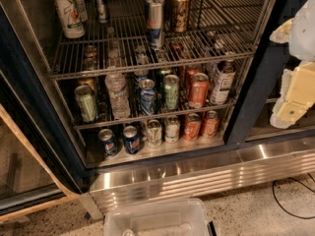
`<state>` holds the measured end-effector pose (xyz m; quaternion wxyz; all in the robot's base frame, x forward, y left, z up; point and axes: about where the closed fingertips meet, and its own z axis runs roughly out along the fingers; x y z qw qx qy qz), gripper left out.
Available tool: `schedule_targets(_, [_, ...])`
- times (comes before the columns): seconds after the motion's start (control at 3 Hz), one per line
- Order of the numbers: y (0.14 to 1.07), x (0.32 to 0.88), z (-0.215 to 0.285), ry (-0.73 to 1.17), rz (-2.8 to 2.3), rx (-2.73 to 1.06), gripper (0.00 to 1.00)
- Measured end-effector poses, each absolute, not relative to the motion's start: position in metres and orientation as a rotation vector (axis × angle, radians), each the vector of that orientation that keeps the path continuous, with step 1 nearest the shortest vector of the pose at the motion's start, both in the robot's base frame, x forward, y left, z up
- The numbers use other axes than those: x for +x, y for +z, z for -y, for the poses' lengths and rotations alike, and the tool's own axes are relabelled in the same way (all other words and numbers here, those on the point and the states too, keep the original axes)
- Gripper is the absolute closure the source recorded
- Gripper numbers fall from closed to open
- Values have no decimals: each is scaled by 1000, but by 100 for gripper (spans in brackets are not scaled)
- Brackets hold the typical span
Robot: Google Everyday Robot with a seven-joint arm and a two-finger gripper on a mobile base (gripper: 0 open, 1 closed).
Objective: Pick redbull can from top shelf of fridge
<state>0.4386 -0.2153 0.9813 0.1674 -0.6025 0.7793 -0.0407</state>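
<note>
One hand (294,90) — at fridge's (197,173) right edge

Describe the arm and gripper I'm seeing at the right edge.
The gripper, at the right edge beside the fridge frame, is blocky pale-yellow plastic with white edges. Above it the arm is a smooth white shell with a cream tab. No cables show on either.
</note>
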Motion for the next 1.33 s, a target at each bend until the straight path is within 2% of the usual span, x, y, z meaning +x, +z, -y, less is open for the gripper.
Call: schedule_targets(1.33, [986, 456, 202, -98, -2128, -1623, 0])
